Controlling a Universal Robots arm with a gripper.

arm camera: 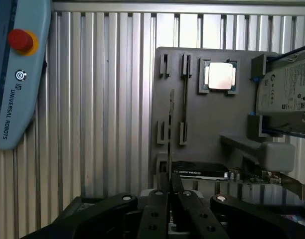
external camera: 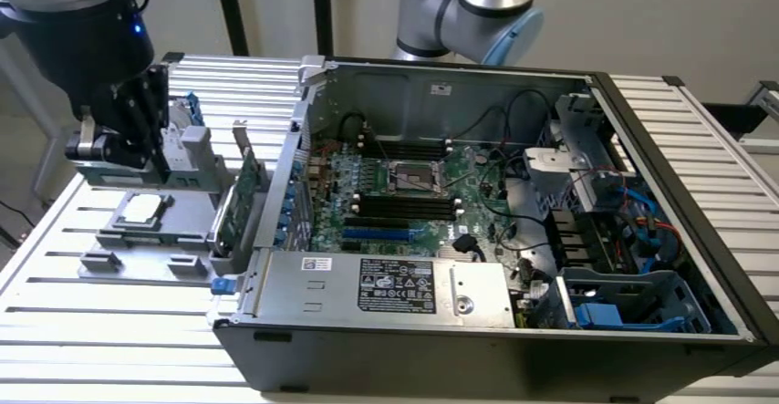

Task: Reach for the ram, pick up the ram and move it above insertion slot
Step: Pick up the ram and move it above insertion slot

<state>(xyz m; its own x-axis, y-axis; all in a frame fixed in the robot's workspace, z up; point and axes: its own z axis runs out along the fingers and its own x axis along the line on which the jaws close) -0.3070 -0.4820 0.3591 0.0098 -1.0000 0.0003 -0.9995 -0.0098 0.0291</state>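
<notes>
Gripper: the gripper (arm camera: 168, 193) (external camera: 149, 149) hangs on the black arm at the exterior view's left, over the grey fixture tray (external camera: 122, 240) (arm camera: 212, 134) and outside the computer case (external camera: 487, 349).
Fingers: the two dark fingers (arm camera: 155, 214) are clenched together on the middle of the ram, with only the thin board between them.
Ram: the ram (arm camera: 170, 129) shows edge-on in the wrist view as a narrow strip running straight out from the fingertips, across the tray, between the tray's two rows of small upright clips. Its far end is clear of the tray.
Memory slots: the long black memory slots (external camera: 408, 205) lie on the motherboard (external camera: 365, 231) inside the open case, well apart from the gripper.
Processor chip: a square silver chip (arm camera: 221, 75) (external camera: 144, 206) sits in a pocket of the tray.
Hard drive: a silver labelled hard drive (arm camera: 287, 89) stands in a blue-edged holder at the tray's side.
Expansion card: a green expansion card (external camera: 250, 190) (arm camera: 202, 172) stands on edge between the tray and the case wall.
Power supply: a silver box with a black label (external camera: 378, 285) fills the near corner of the case.
Desk: the ribbed aluminium desk (arm camera: 102, 124) (external camera: 73, 331) carries the tray and the case.
Pendant: a blue-grey teach pendant (arm camera: 18, 84) with a red button (arm camera: 20, 40) lies on the desk.
</notes>
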